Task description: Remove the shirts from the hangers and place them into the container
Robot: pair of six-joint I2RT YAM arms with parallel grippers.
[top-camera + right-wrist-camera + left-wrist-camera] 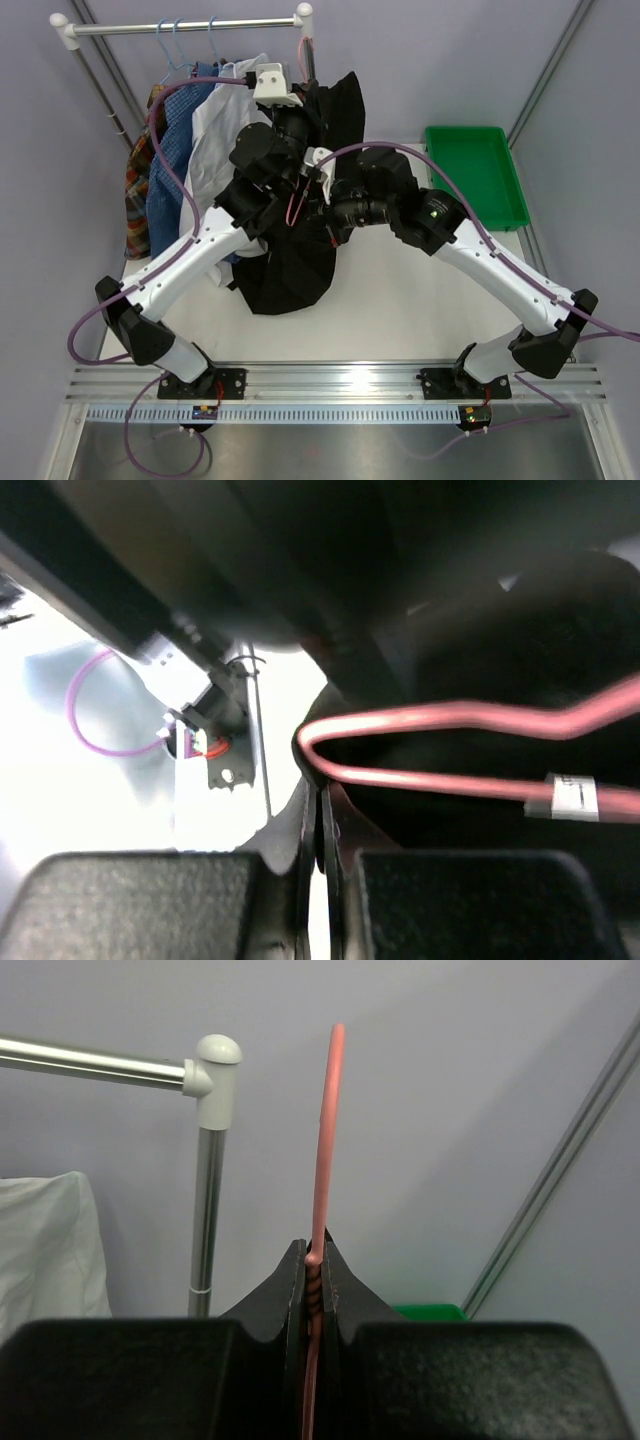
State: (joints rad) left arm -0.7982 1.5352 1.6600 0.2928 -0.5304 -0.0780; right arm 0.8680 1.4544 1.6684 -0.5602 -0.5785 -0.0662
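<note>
Grey wall (420,60), rail (185,27) — black shirt (290,270) in the air, left fingers (290,1295) pinch pink hanger (325,1140)

I'm looking down on a white table (400,310) closed in behind and on both sides by plain pale lilac-grey walls (450,60), all under soft, even light. A white-and-grey metal clothes rail (120,28) crosses the far left end, its bar set into rounded white corner caps on upright posts, and thin grey metal struts (547,75) slant along the walls. Along the near edge runs a ribbed aluminium mounting strip (340,385), with a dull steel surface (330,450) below it.
</note>
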